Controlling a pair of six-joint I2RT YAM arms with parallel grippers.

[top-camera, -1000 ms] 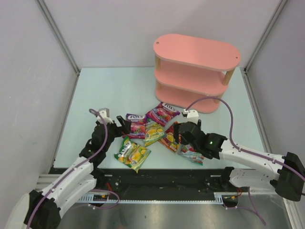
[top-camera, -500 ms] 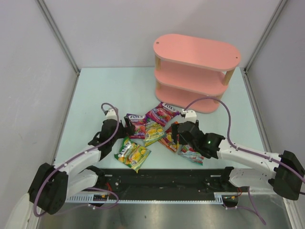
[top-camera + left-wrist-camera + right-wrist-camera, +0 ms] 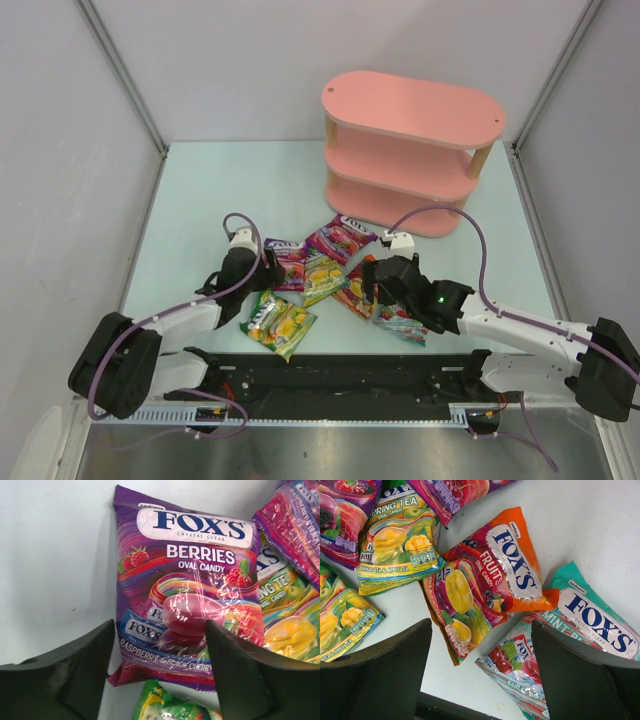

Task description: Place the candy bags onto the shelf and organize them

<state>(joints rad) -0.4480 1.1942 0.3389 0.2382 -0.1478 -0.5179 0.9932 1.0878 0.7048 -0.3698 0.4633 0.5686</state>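
Observation:
Six candy bags lie in a loose pile at the table's front middle. My left gripper (image 3: pixel 262 268) is open and low, its jaws straddling the near end of a purple berries bag (image 3: pixel 185 600), also in the top view (image 3: pixel 288 264). My right gripper (image 3: pixel 378 290) is open above the red-orange fruits bag (image 3: pixel 485 585) and the teal-white mint bag (image 3: pixel 560 635). A yellow-green bag (image 3: pixel 278 322) lies nearest the front. Another yellow-green bag (image 3: pixel 322 276) and a second purple-magenta bag (image 3: pixel 340 239) lie beside them. The pink shelf (image 3: pixel 410 150) stands at the back right, with nothing on it.
Grey walls close in the table on the left, back and right. The black front rail (image 3: pixel 330 362) runs along the near edge just below the bags. The right arm's purple cable (image 3: pixel 470 230) loops up near the shelf's bottom board.
My left gripper has moved right and lower, from beside the pile to straddling the end of the purple berries bag. My right gripper has barely moved.

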